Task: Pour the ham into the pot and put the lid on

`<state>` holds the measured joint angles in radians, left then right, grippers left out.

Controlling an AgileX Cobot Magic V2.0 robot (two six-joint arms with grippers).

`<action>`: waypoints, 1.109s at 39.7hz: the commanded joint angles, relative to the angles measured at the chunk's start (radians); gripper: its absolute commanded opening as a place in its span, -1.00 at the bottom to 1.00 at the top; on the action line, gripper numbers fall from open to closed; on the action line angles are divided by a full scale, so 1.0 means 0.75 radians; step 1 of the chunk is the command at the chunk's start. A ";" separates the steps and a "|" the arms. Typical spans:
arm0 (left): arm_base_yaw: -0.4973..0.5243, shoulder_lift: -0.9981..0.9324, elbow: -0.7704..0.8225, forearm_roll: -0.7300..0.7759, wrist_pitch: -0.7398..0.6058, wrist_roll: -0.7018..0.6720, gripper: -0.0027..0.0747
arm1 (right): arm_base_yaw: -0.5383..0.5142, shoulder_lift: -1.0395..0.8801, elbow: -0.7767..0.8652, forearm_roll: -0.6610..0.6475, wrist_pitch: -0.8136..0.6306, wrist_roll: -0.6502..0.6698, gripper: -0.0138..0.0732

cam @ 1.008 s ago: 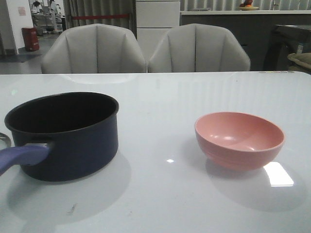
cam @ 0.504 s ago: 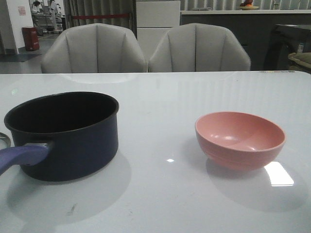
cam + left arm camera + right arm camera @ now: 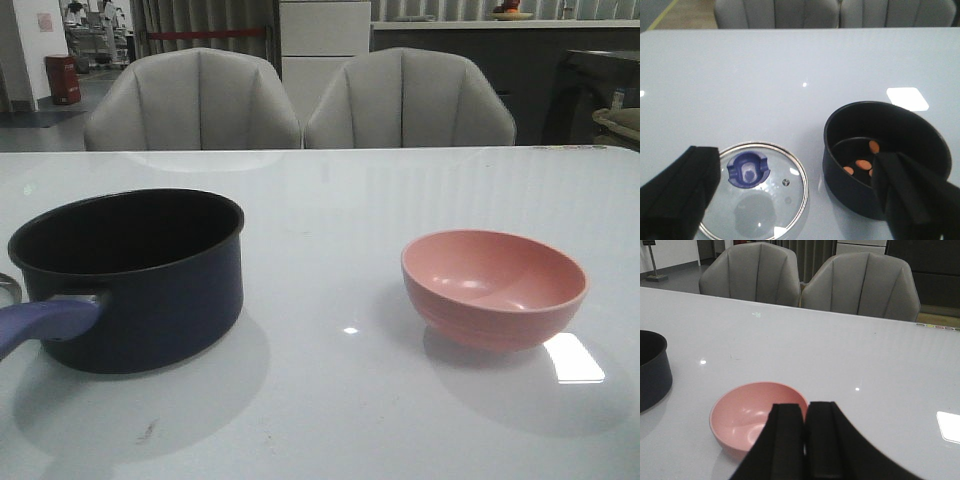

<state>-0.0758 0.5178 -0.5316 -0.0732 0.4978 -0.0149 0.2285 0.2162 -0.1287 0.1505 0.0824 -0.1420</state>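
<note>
ham (image 3: 863, 164) in pot (image 3: 130, 280) | my left pincer (image 3: 795, 192) gapes wide, empty, over lid (image 3: 757, 190) for its knob | my right pincer (image 3: 804, 440) closed, empty, by bowl (image 3: 493, 288)

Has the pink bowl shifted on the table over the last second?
No. In the front view the pink bowl sits at the same spot relative to the pot and the bright reflection patch on the table.

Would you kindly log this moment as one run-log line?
ham: in pot | bowl: empty | lid: on table, off pot | left gripper: open above lid | right gripper: shut, empty
</note>
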 commanded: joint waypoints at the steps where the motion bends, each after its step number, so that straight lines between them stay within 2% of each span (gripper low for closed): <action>1: 0.052 0.186 -0.123 -0.002 -0.014 -0.083 0.86 | 0.000 0.010 -0.037 -0.004 -0.110 -0.011 -0.34; 9: 0.144 0.589 -0.295 -0.068 0.150 -0.086 0.86 | 0.000 0.010 -0.037 -0.004 -0.110 -0.011 -0.34; 22: 0.165 1.160 -0.616 -0.073 0.353 -0.086 0.86 | 0.000 0.010 -0.037 -0.004 -0.110 -0.011 -0.34; 30: 0.174 1.387 -0.779 -0.014 0.454 -0.119 0.85 | 0.000 0.010 -0.037 -0.004 -0.110 -0.011 -0.34; 44: 0.194 1.593 -0.944 -0.008 0.555 -0.171 0.82 | 0.000 0.010 -0.037 -0.004 -0.110 -0.011 -0.34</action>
<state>0.0613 1.7238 -1.1977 -0.0818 0.9025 -0.1184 0.2285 0.2162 -0.1287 0.1505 0.0824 -0.1420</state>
